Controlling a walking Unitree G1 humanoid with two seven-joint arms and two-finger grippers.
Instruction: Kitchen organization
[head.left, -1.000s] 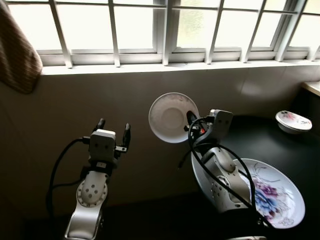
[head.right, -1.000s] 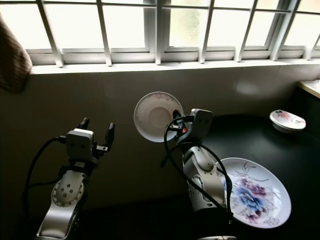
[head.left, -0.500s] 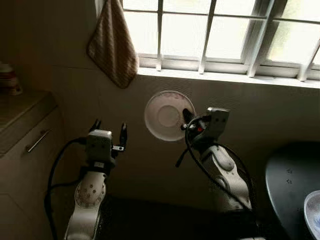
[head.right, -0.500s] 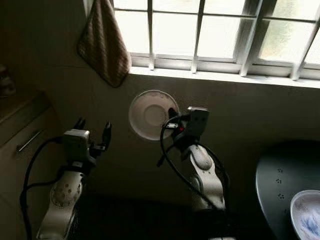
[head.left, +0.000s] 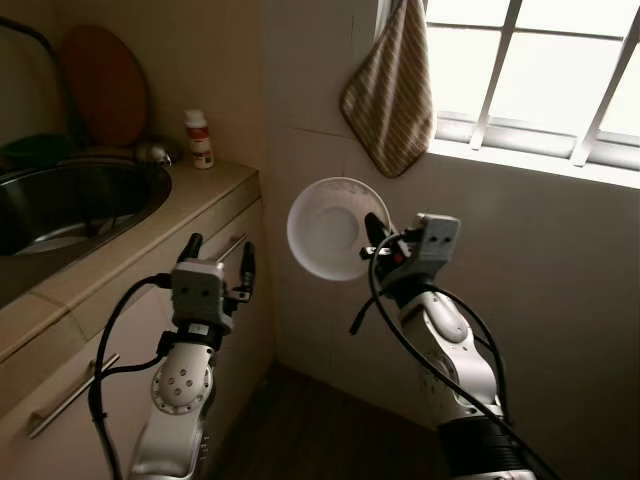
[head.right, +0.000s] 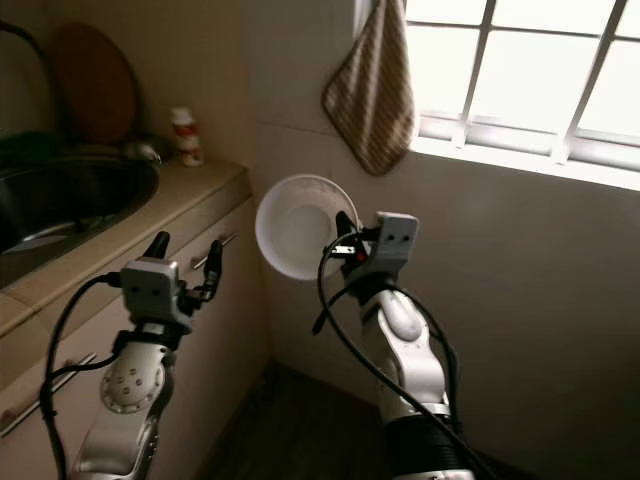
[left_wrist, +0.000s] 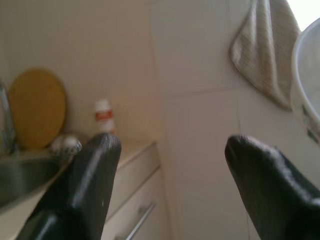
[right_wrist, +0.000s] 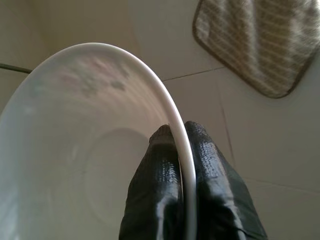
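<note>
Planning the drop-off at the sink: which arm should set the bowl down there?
Right. The right gripper is shut on the bowl rim; the left gripper is open and holds nothing, though it is nearer the sink.

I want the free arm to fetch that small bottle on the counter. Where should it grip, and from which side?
Grip the bottle around its white body, below the cap, coming level from the counter's front edge. It stands upright by the wall behind the sink, so the back is blocked. The left gripper is open and free.
</note>
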